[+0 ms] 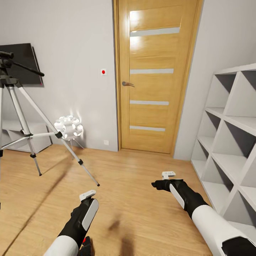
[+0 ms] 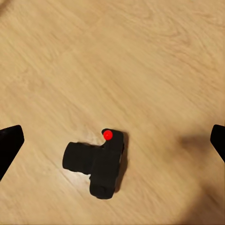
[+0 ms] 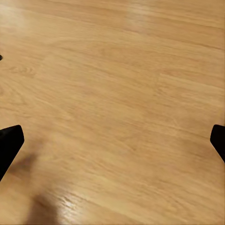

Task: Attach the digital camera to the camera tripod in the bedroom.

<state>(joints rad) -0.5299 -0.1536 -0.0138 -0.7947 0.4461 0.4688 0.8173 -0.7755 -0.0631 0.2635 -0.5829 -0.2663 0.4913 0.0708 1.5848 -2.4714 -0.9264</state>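
The digital camera (image 2: 98,164), small and black with a stubby lens and a red dot, lies on the light wood floor of the bedroom. My left gripper (image 2: 112,142) hangs open above it, one fingertip at each side and both clear of it. In the head view a sliver of the digital camera (image 1: 87,246) peeks out under my left arm at the lower edge. The camera tripod (image 1: 8,81) stands at the far left on thin silver legs, its black head and long handle bare. My right gripper (image 3: 112,142) is open over bare floor.
A wooden door (image 1: 153,74) is shut straight ahead. White cube shelves (image 1: 231,142) line the right wall. A white ball lamp (image 1: 68,127) glows by the wall behind one tripod leg. A low white cabinet (image 1: 21,137) sits behind the tripod.
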